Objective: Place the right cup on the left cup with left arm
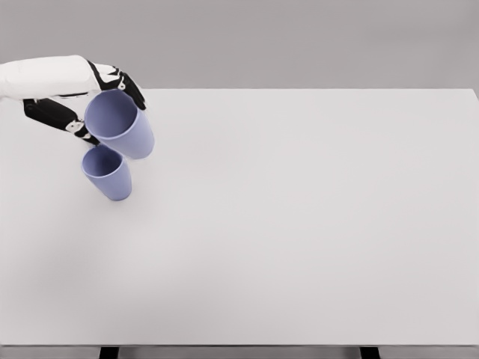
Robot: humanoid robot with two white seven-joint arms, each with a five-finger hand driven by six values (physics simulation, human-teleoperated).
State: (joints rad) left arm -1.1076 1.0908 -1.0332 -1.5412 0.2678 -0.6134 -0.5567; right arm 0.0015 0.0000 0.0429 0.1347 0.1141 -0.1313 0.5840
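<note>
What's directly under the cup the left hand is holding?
The second blue cup stands on the white table, its open mouth below the held cup. The left hand grips the held one. Whether the two cups touch is unclear; the lower rim's far edge is covered.

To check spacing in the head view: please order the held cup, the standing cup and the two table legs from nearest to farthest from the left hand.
1. Held cup, in the left hand.
2. Standing cup, just below.
3. Left table leg, bottom edge.
4. Right table leg, bottom right.
</note>
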